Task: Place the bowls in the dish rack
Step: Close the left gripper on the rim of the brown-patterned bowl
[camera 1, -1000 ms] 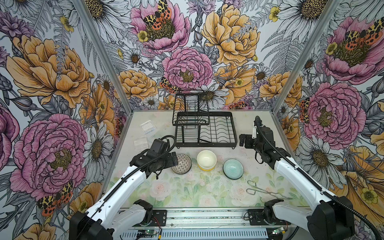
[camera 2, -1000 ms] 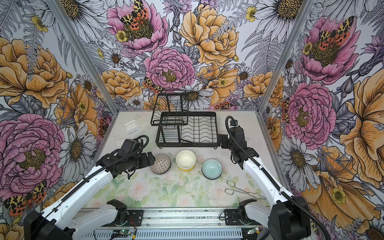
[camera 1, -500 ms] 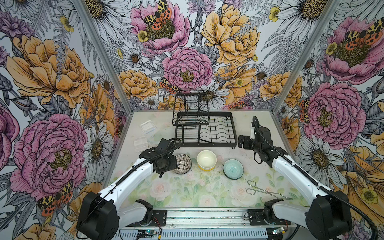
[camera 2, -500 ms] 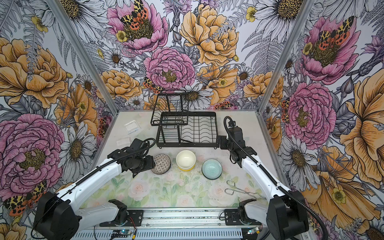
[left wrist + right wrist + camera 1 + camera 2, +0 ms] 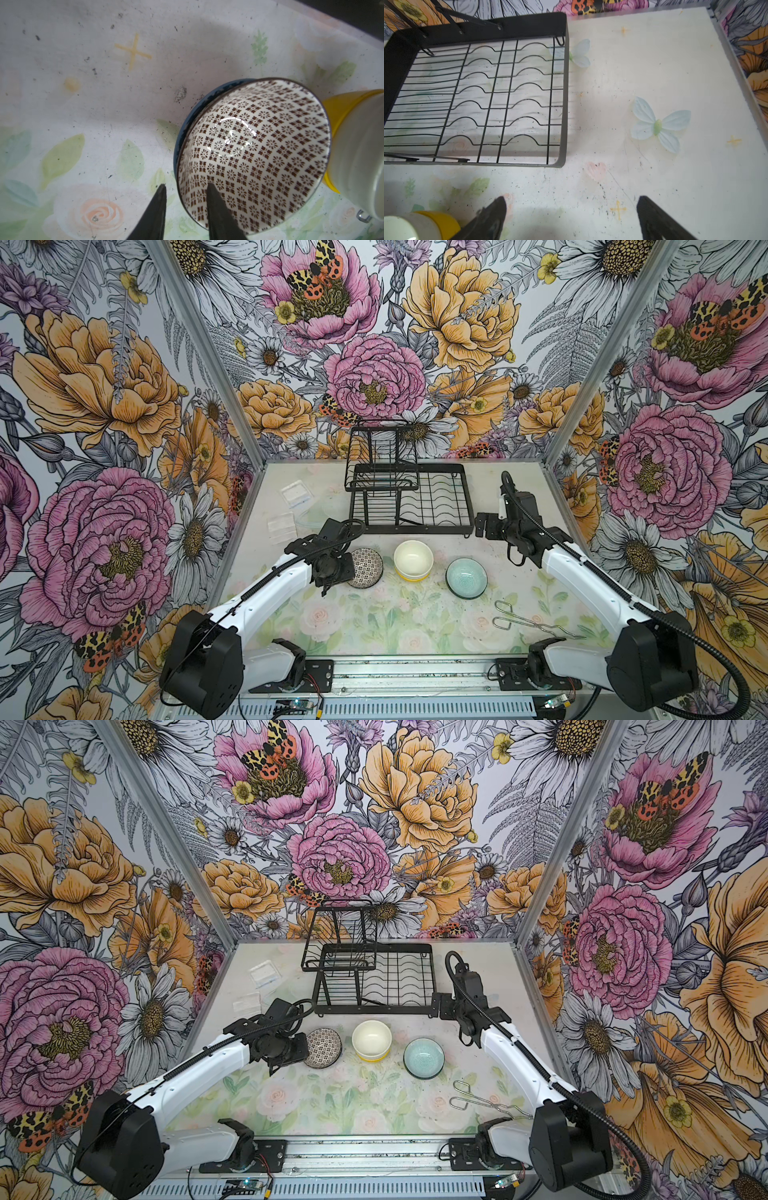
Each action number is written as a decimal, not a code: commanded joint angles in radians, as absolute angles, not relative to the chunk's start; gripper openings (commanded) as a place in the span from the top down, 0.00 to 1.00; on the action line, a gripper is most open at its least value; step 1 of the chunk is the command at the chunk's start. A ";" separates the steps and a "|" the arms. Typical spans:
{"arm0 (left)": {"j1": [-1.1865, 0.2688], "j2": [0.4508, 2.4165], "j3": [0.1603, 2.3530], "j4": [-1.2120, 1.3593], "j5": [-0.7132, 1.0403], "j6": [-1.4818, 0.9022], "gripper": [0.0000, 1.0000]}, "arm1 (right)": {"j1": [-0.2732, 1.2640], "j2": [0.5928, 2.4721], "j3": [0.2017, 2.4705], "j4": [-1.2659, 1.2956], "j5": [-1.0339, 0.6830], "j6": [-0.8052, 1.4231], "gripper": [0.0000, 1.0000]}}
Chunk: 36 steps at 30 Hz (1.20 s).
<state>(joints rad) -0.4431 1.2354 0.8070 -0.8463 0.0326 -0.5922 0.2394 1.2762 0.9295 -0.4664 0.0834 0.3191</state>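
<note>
The left end effector (image 5: 185, 187) had come in and narrowed astride the rim of the mosaic bowl (image 5: 366, 567), not clearly pinching yet, so a lift seemed near. The bowl sat on the surface (image 5: 374, 622) before the empty dish rack (image 5: 415, 526). The right end effector (image 5: 572, 200) stayed spread, empty.

The floral surface (image 5: 374, 626) carries the rack (image 5: 432, 506) at centre, a row of bowls (image 5: 466, 577) below it, and tongs (image 5: 523, 620) at lower right.

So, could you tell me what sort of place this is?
Likely a robot test booth, not a kitchen: floral walls box in a small table, two arms are bolted to its front rail, with a rack and bowls staged.
</note>
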 commanded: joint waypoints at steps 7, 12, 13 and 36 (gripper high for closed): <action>-0.434 1.247 0.791 -0.796 0.072 -0.569 0.76 | 0.247 1.360 1.089 -0.681 0.076 0.358 0.01; -0.432 1.248 0.780 -0.790 0.063 -0.568 0.77 | 0.247 1.361 1.089 -0.683 0.077 0.355 0.00; -0.432 1.247 0.779 -0.789 0.063 -0.568 0.77 | 0.248 1.361 1.089 -0.683 0.078 0.356 0.00; -0.424 1.235 0.779 -0.788 0.078 -0.557 0.98 | 0.248 1.317 1.060 -0.684 0.095 0.361 0.01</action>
<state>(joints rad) -0.4271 1.2423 0.7815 -0.7727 0.0471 -0.5770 0.2420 1.3415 1.0595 -0.6811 0.0814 0.3447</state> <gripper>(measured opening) 0.072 0.995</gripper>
